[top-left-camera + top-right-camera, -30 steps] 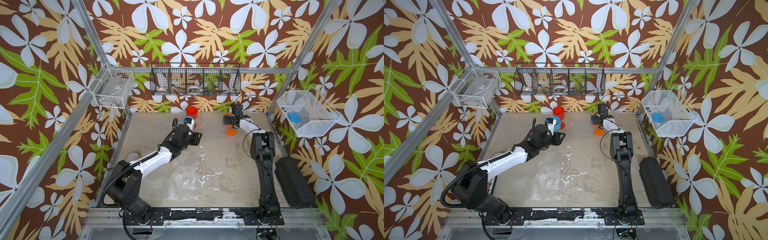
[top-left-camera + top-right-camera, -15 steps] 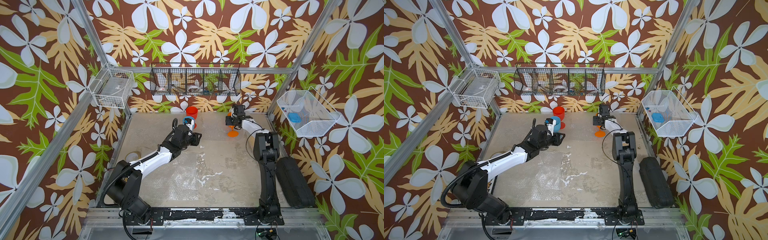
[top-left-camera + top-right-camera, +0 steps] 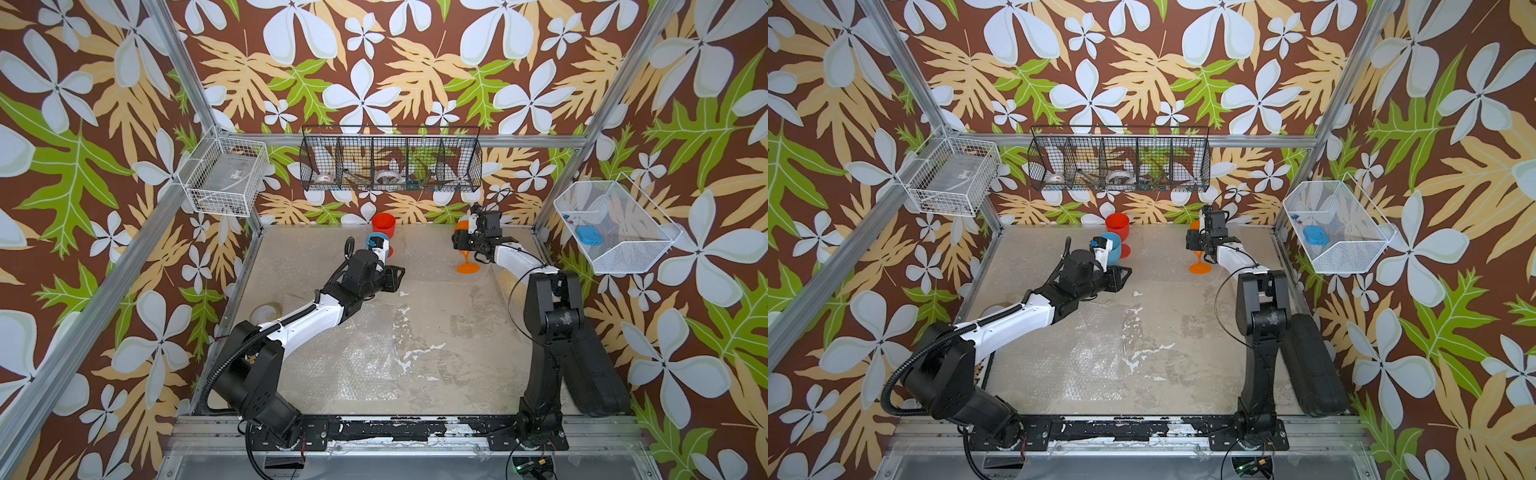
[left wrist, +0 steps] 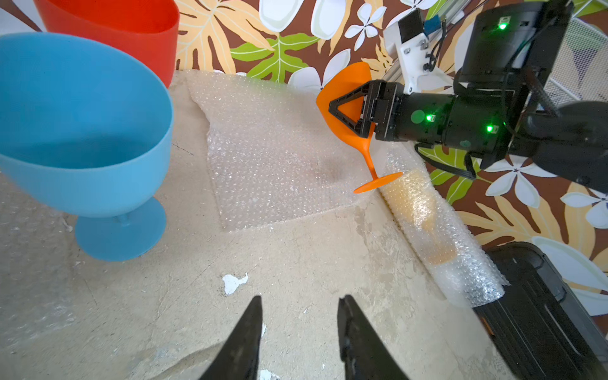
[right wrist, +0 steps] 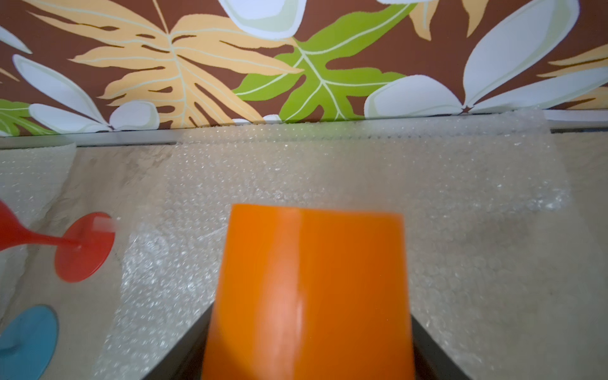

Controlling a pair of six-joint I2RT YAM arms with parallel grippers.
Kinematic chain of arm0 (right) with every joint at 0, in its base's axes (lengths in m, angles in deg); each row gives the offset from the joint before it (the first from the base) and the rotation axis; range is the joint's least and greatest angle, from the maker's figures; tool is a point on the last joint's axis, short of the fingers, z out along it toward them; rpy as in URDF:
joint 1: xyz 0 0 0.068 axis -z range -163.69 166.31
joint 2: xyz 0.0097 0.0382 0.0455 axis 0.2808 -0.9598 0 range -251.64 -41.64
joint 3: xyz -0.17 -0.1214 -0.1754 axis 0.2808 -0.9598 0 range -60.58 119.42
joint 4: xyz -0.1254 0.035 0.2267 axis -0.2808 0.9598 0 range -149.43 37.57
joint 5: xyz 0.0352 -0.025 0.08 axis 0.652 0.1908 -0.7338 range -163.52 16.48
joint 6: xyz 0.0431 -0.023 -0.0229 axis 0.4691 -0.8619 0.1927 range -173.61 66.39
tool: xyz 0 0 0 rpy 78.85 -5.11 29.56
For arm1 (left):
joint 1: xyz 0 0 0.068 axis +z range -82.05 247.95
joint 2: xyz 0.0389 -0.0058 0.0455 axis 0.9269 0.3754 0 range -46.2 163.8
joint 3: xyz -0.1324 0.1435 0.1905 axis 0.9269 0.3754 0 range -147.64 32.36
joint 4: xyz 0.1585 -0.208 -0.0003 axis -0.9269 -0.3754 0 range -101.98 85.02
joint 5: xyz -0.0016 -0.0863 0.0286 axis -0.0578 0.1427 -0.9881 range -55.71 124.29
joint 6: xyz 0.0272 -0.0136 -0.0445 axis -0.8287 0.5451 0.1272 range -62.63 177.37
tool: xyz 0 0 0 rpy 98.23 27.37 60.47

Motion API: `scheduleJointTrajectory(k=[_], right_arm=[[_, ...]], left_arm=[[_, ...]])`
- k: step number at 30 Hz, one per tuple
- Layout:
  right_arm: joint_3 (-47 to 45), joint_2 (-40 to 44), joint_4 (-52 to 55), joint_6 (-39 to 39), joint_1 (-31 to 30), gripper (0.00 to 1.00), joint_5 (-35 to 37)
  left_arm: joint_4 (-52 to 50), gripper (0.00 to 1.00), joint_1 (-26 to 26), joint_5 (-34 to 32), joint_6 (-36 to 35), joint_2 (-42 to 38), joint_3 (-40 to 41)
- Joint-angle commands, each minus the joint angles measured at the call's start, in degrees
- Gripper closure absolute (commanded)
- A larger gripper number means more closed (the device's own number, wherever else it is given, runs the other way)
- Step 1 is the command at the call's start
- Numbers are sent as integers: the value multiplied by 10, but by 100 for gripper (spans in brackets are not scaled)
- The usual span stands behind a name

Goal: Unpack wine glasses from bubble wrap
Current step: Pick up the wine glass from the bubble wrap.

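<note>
Left wrist: 4 goblets point(image 4: 82, 131) (1 wrapped), R hand point(image 4: 335, 108) grips orange point(image 4: 347, 79), L hand point(image 4: 300, 301) open.

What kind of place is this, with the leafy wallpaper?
Probably a robot test booth, not a home: a left arm and right arm bolted to a rail, a metal frame post holding wallpapered walls, and a wire basket hung above a scuffed table.

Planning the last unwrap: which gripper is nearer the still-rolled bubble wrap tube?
Right. The right gripper, shut on the orange glass, is beside one end of the bubble wrap tube. The left gripper is open across the table, by the blue glass.
</note>
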Motion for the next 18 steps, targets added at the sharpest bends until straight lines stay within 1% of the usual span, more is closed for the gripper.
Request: scheduleJointTrajectory(k=[1, 6, 11, 15, 18], right_arm=[[-55, 46, -54, 25, -2, 37, -27], [-164, 136, -94, 38, -10, 37, -57], [-278, 226, -144, 51, -28, 37, -115], [-359, 294, -190, 59, -55, 37, -161], [-417, 351, -222, 45, -87, 37, -161]], left_arm=[[33, 59, 2, 32, 13, 4, -1], [50, 58, 2, 68, 24, 17, -5], [52, 54, 9, 119, 48, 30, -21], [27, 52, 24, 156, 86, 33, -44], [0, 50, 36, 182, 109, 28, -60]])
